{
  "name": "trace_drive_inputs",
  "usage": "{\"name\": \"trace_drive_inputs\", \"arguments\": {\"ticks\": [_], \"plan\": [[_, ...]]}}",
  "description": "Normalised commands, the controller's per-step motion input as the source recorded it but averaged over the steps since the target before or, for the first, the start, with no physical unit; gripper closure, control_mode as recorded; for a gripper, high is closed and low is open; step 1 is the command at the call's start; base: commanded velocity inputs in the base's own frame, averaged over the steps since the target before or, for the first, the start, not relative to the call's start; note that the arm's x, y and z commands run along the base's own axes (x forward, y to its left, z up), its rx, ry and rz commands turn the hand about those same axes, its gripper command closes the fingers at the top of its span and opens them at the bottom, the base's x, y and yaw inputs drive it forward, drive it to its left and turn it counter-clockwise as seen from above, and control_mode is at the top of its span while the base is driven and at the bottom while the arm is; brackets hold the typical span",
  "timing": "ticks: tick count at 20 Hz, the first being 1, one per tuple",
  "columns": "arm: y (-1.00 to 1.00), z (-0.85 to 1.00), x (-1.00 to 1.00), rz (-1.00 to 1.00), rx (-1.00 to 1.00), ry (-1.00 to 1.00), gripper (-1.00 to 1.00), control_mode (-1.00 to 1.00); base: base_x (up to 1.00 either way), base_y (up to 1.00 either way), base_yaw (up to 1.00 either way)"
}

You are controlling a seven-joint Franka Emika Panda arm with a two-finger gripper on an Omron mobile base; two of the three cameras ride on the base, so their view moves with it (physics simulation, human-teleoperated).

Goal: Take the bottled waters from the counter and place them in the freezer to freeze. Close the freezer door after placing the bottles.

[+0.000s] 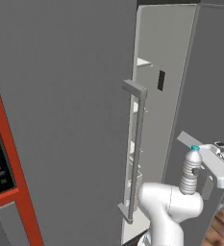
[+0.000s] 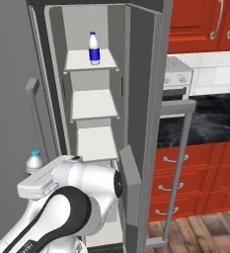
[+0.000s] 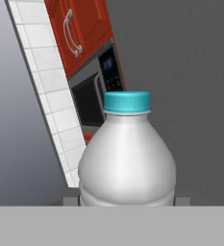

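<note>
Nearest the lens, low in the hand view, the teal-capped bottle (image 3: 127, 158) sits clamped in the jaws of the gripper (image 1: 200, 175). The white bottle (image 2: 94, 48) already stands on the freezer's top shelf (image 2: 79, 62), upper centre. Risk: swinging in, the held bottle clips the freezer door (image 2: 153, 123) edge or topples on release.

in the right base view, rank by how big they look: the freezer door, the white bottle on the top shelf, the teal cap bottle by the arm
1. freezer door, by far.
2. white bottle.
3. teal-capped bottle, partly hidden by the arm, so its rank against the white one is unsure.
</note>
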Motion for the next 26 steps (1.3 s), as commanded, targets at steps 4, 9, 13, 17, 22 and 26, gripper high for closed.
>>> {"name": "trace_drive_inputs", "arguments": {"ticks": [4,9,13,17,22,26], "plan": [[0.00,0.00,0.00,0.00,0.00,0.00,1.00,1.00,0.00,-0.33,-0.01],[0.00,0.00,0.00,0.00,0.00,0.00,1.00,1.00,0.22,-0.22,-0.04],[0.00,0.00,0.00,0.00,0.00,0.00,1.00,1.00,0.41,-0.16,-0.03],[0.00,0.00,0.00,0.00,0.00,0.00,1.00,1.00,0.45,-0.21,-0.01],[0.00,0.00,0.00,0.00,0.00,0.00,1.00,1.00,0.46,-0.20,0.00],[0.00,0.00,0.00,0.00,0.00,0.00,1.00,1.00,0.28,-0.15,0.00]]}}
